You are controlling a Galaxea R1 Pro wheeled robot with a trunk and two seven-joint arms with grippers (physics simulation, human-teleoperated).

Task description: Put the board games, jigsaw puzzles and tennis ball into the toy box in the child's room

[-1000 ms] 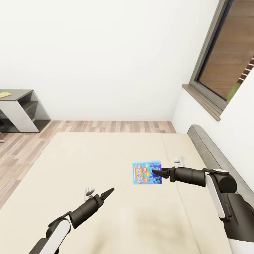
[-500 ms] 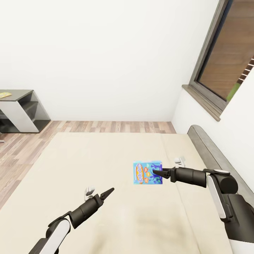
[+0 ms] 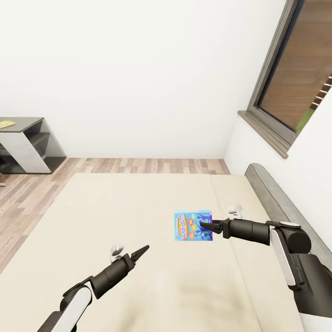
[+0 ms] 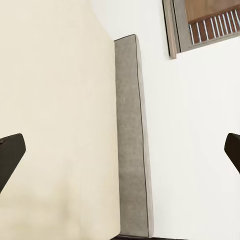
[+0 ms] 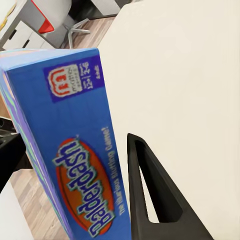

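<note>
At 9 o'clock a dark grey surface meets the white wall, above wood-plank floor. The left gripper, fingers apart, hangs over the beige bed. At 3 o'clock the right gripper is clamped on the blue board game, lifted above the mattress.

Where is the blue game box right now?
In the head view, the blue game box is held in the right claw above the beige bed, on the right side near the grey headboard.

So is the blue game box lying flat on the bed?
No, the blue game box is held up off the bed, pinched in the right gripper.
</note>
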